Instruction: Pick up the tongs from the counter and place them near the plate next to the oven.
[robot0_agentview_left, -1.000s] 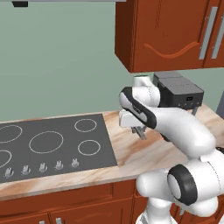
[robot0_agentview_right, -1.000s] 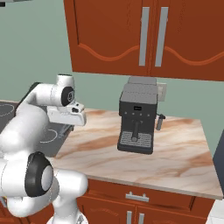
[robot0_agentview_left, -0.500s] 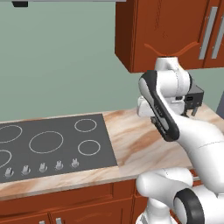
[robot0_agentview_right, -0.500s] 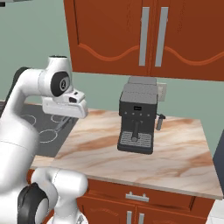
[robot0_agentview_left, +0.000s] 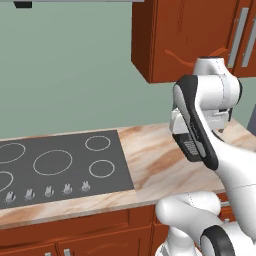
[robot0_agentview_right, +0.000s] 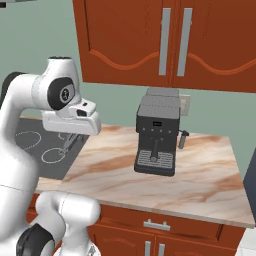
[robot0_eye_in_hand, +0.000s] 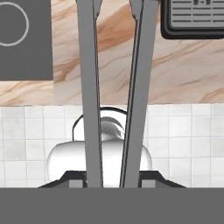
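Observation:
The grey metal tongs (robot0_eye_in_hand: 90, 87) run up the hand view as two long thin arms, clamped at their lower end by my gripper (robot0_eye_in_hand: 111, 178), which is shut on them. In the right base view the tongs (robot0_agentview_right: 66, 146) hang below the raised hand (robot0_agentview_right: 70, 124), in front of the cooktop. In the left base view the hand (robot0_agentview_left: 192, 142) is held high over the counter (robot0_agentview_left: 155, 160), right of the cooktop. The plate is out of view.
A dark grey cooktop (robot0_agentview_left: 55, 165) with ring marks lies left of the counter. A black and grey coffee machine (robot0_agentview_right: 157, 135) stands at the back of the counter; its drip tray (robot0_eye_in_hand: 192, 17) shows beyond the tong tips. Red-brown wall cabinets (robot0_agentview_right: 165, 40) hang above.
The arm has lifted from the counter surface and swung up and to the right, carrying the tongs with it. The gripper has stayed shut.

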